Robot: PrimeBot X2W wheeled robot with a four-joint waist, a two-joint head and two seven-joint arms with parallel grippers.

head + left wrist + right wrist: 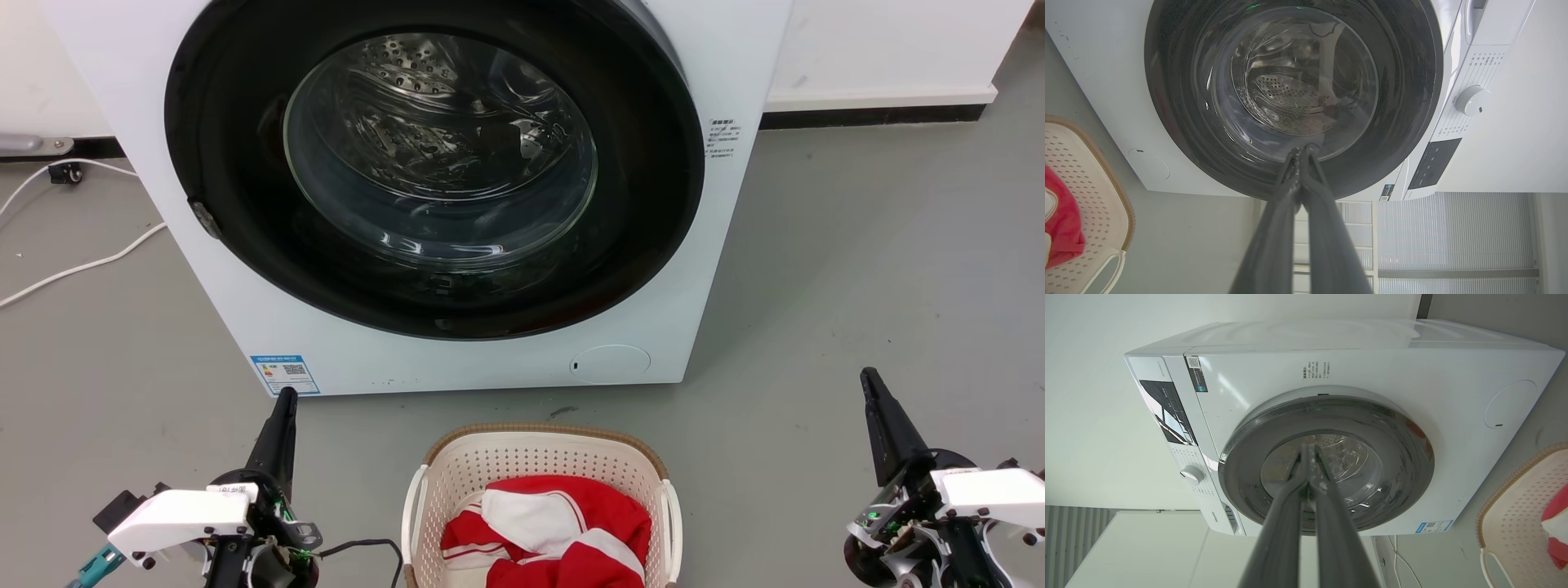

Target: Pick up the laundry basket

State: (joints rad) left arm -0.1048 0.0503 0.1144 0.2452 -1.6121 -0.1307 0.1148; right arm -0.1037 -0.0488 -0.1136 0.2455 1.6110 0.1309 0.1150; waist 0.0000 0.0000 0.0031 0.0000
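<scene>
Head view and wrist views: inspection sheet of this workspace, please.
Surface: grey floor.
Job's things: laundry basket on the floor before the washing machine, ungrasped, holding a red and white garment.
Clutter: nothing seen.
End effectors: left end effector and right end effector shut, flanking the basket, apart from it.
Cables: white cable on the floor left of the machine.
Surroundings: white wall; machine door closed.

Long dark tapered fingers (276, 445); white wrist housings (180, 518); black cable (367, 545); teal connector (94, 565).

place: laundry area | evidence: front-load washing machine (441, 188), laundry basket (531, 457) with clothes (563, 531), grey floor (857, 269)
</scene>
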